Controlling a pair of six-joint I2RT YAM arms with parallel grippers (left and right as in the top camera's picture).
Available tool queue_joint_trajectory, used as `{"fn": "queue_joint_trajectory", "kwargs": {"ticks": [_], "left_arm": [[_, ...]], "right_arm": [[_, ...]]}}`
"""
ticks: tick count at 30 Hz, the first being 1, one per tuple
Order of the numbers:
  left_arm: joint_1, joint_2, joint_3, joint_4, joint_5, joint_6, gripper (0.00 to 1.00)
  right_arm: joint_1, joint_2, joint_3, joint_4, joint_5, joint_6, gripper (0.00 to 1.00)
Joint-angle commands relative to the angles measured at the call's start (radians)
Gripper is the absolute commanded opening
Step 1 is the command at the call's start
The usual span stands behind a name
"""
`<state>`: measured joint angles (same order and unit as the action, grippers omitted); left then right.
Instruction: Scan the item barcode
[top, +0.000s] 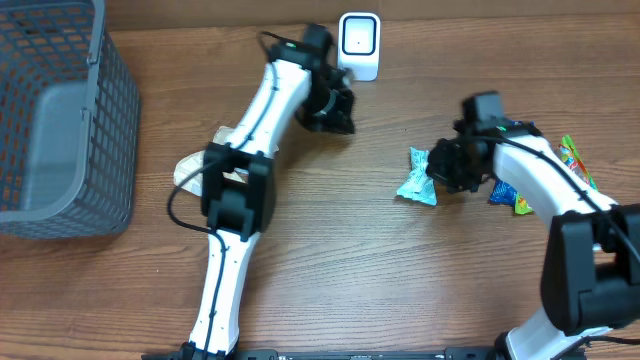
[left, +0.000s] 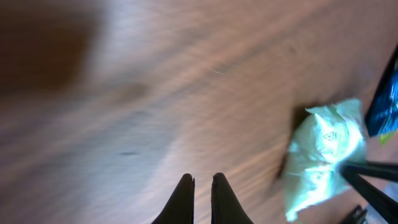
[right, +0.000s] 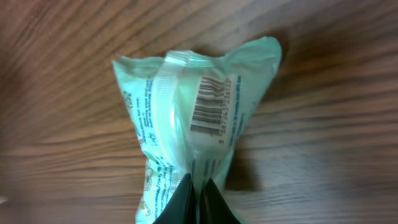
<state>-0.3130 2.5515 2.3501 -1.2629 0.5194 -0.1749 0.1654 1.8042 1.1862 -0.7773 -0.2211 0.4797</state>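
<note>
Left: stretched from the near edge of the table (top: 330, 250) up to a bent elbow, then angled on toward the far side, ending just beside the white scanner (top: 358, 42). Left gripper (left: 202, 185) pinched shut on nothing, tips aimed down over bare wood.

Right: rising from the near right corner, folded back to the left, wrist low over the table's middle right. Right gripper (right: 198, 188) clamped on the middle of the mint-green packet (right: 180, 112), fingers pressed together with the wrapper between them.

Packet right of centre, well apart from the scanner, with a blue and a green packet (top: 575, 165) behind the right wrist. Resting on the wood or just lifted: cannot tell. Long axis in line with the right fingers, wide end flaring out away from them, toward the table's near edge. Barcode (right: 211, 106) face up to the wrist camera, digits running along the packet's length.

Grey basket (top: 118, 110) at the far left.
</note>
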Motion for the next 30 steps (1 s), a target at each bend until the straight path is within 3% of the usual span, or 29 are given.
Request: {"fn": "queue_joint_trajectory", "kwargs": {"ticks": [1, 6, 16, 25, 28, 30], "left_arm": [[0.02, 0.005, 0.008, 0.0, -0.006, 0.042, 0.04], [0.026, 0.005, 0.007, 0.012, -0.066, 0.042, 0.04], [0.026, 0.005, 0.007, 0.032, -0.109, 0.041, 0.04], [0.026, 0.005, 0.007, 0.04, -0.109, 0.041, 0.04], [0.026, 0.005, 0.007, 0.04, -0.109, 0.041, 0.04], [0.026, 0.005, 0.007, 0.039, -0.108, 0.041, 0.04]], "right_arm": [[0.146, -0.004, 0.14, -0.085, 0.45, -0.042, 0.04], [0.369, -0.002, 0.207, -0.151, 0.866, -0.039, 0.04], [0.639, 0.127, 0.207, -0.247, 1.195, -0.065, 0.04], [0.855, 0.177, 0.207, -0.162, 1.3, -0.118, 0.04], [0.88, 0.176, 0.211, -0.154, 1.294, -0.1, 0.43], [0.879, 0.163, 0.226, -0.183, 1.26, 0.01, 0.6]]}}
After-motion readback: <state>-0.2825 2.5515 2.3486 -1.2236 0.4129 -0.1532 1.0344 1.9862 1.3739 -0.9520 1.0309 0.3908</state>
